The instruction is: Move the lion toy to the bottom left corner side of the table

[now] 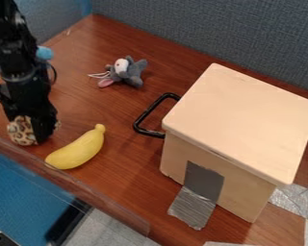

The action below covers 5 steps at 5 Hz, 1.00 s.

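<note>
Claw (33, 127) at L side of view, pointing down over the lion toy (20, 131), nr the tbl's lower-L edge; can't tell if it's spread, pressed together or pinching the toy. Toy is spotted tan/brown, partly hidden behind the claw, w/ a fair part showing below & to the claw's L. Black arm comes in from upper L, w/ a lt-blue round thing (44, 53) beside it. Just R of the claw, nr the same edge: yellow banana (77, 150), lying at a slant, stem end to upper R. Further up, R of the arm: grey plush (127, 71) w/ white & pink parts, pale strings off its L side. R half of view: big lt-wood box (240, 120), lid on, black handle (144, 115) sticking out L; grey tape (196, 206) runs from box front down onto the brown wood tbl (127, 185). More silvery tape (297, 201) at far R. Blue-grey partition (214, 31) along the back.
</note>
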{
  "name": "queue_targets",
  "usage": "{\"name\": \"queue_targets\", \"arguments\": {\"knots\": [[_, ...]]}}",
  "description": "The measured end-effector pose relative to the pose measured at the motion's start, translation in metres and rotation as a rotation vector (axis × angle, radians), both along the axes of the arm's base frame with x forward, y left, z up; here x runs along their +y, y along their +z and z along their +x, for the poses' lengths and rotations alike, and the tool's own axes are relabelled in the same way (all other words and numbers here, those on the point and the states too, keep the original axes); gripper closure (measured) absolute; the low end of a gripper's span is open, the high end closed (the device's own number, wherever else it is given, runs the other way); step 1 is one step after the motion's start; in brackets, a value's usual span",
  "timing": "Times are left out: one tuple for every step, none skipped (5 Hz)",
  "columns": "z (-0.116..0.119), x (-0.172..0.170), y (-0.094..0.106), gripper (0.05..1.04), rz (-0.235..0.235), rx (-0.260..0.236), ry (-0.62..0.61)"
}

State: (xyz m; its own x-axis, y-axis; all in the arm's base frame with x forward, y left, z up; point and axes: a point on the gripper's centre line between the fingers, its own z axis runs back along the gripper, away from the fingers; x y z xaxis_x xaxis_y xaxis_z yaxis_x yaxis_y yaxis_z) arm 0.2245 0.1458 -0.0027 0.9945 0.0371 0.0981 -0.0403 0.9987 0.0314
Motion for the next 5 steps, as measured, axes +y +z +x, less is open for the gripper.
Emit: {"name": "queue_targets", "arguments": {"knots": [[-0.003,-0.002,-0.001,0.092,0.019,0.011,-0.017],[0.001,-0.007,0.016,0.075,0.025,-0.024,-0.039],[0.002,-0.016,0.039,0.08,0.025,-0.041,-0.041],[0.003,-0.024,0.054,0.081,0.003,-0.05,-0.039],[0.003,-0.024,0.054,0.083,0.005,-0.048,-0.044]]}}
